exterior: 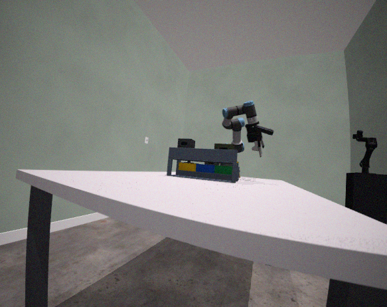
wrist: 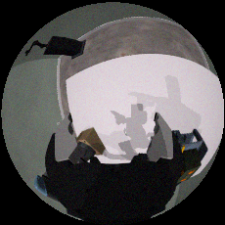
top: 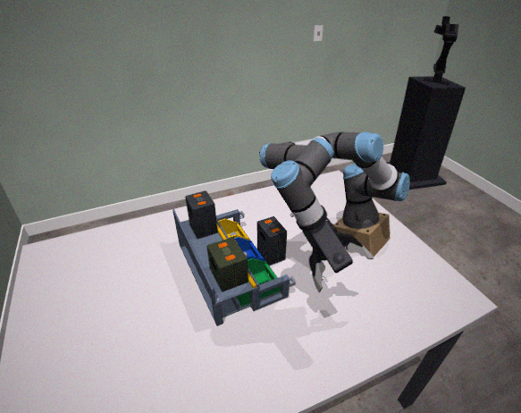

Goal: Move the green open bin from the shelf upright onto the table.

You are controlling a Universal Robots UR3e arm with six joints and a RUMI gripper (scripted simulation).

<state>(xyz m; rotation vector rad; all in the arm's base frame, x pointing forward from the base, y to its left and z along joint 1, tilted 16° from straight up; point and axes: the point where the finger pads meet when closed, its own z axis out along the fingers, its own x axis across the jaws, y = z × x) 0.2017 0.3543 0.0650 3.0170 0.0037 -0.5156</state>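
The green open bin [top: 263, 273] sits in the near end of the grey shelf [top: 222, 273], next to a blue bin [top: 249, 249] and a yellow bin [top: 231, 229]. In the exterior view the green bin [exterior: 223, 169] shows at the shelf's right end. My gripper [top: 319, 273] is open and empty, pointing down above the table to the right of the shelf, apart from the green bin. It also shows in the exterior view [exterior: 259, 149] and in the wrist view [wrist: 114, 129], with white table between the fingers.
A dark olive box [top: 227, 263] and a black box [top: 200, 213] stand on top of the shelf. Another black box [top: 272, 239] stands on the table beside the shelf. The arm's tan base [top: 365, 230] is at the right rear.
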